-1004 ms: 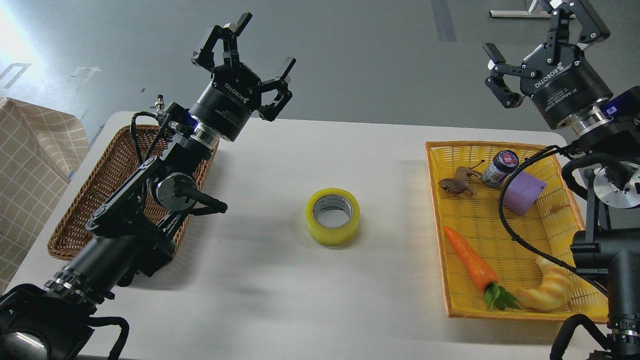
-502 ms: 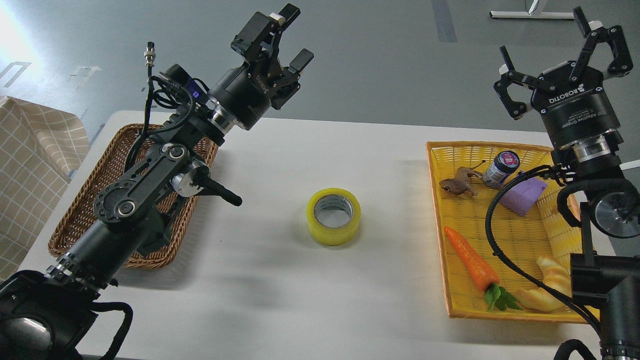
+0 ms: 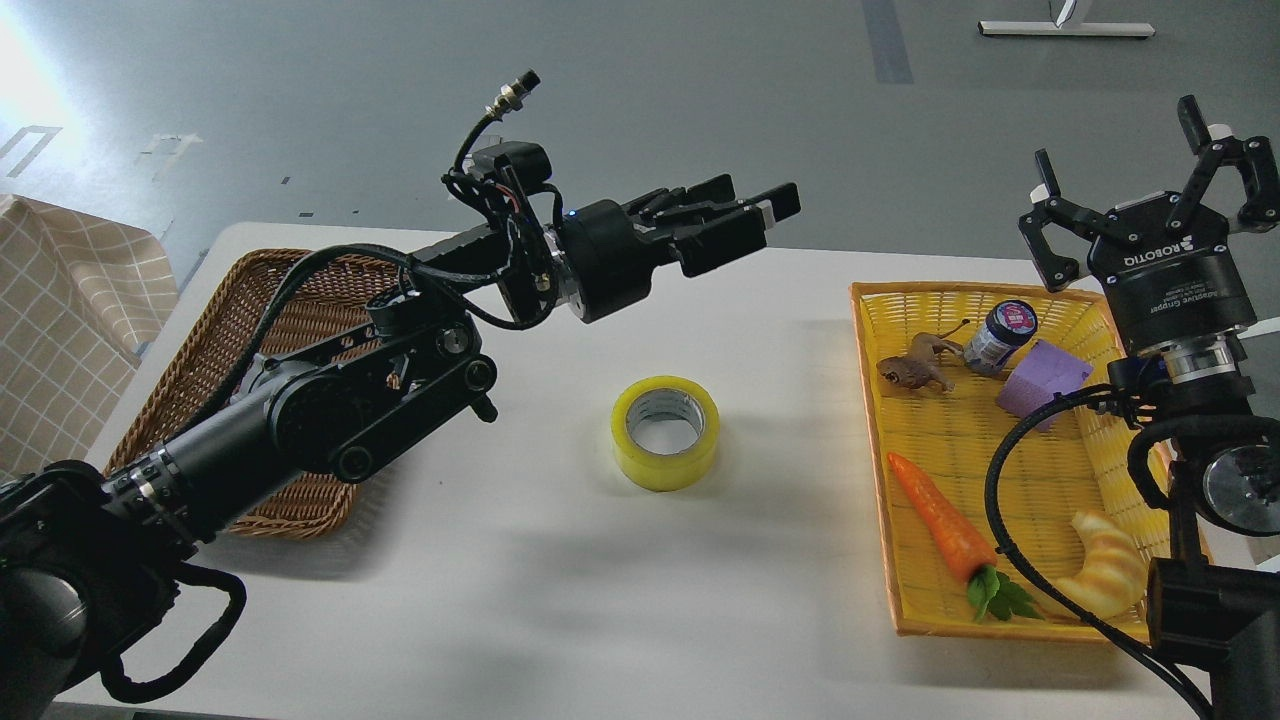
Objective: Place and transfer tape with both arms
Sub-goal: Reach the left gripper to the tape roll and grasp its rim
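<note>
Yellow tape [image 3: 666,432] sat untouched mid-frame on the table [image 3: 560,600], so basically only the arms had moved: left end effector [image 3: 765,212] looked wide open and empty, right end effector [image 3: 1150,190] wide, both well apart from it.

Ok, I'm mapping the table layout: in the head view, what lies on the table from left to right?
Brown wicker basket → tape → yellow tray, holding the toys.
</note>
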Tool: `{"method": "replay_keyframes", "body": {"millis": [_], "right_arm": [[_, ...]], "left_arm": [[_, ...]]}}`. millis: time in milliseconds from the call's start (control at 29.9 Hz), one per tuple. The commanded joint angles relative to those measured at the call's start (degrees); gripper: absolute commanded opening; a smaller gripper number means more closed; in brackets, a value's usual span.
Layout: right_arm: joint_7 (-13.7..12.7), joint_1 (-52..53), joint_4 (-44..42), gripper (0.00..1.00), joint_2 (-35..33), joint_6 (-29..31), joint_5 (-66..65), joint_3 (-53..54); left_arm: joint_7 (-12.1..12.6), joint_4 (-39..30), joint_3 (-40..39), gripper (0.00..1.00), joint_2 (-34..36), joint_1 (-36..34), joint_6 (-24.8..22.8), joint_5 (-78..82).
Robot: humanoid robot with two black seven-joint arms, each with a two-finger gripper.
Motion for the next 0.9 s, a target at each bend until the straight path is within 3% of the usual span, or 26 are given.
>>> {"method": "replay_keyframes", "body": {"millis": [0, 100, 234, 435, 870], "right_arm": [[0.0, -0.61, -0.37, 1.0, -0.02, 0.0, 0.0, 0.06], [0.0, -0.79, -0.45, 1.0, -0.02, 0.0, 0.0, 0.06], [0.44, -0.7, -0.81, 1.0, 0.16, 0.0, 0.0, 0.41], [4.39, -0.79, -2.56, 1.0, 0.16, 0.0, 0.0, 0.94], [4.75, -0.97, -2.48, 1.0, 0.16, 0.0, 0.0, 1.03]], "left_arm": [[2.18, 0.21, 7.29, 0.98, 3.49, -2.51, -0.53, 6.9], [4.48, 1.0, 14.42, 0.98, 5.08, -5.95, -1.85, 8.85], [4.48, 5.48, 20.67, 0.98, 5.61, -8.15, -2.21, 8.77], [4.57, 6.8, 21.91, 0.98, 5.44, -8.15, -5.01, 8.68], [4.74, 8.29, 22.09, 0.98, 5.09, -7.1, -7.65, 8.68]]}}
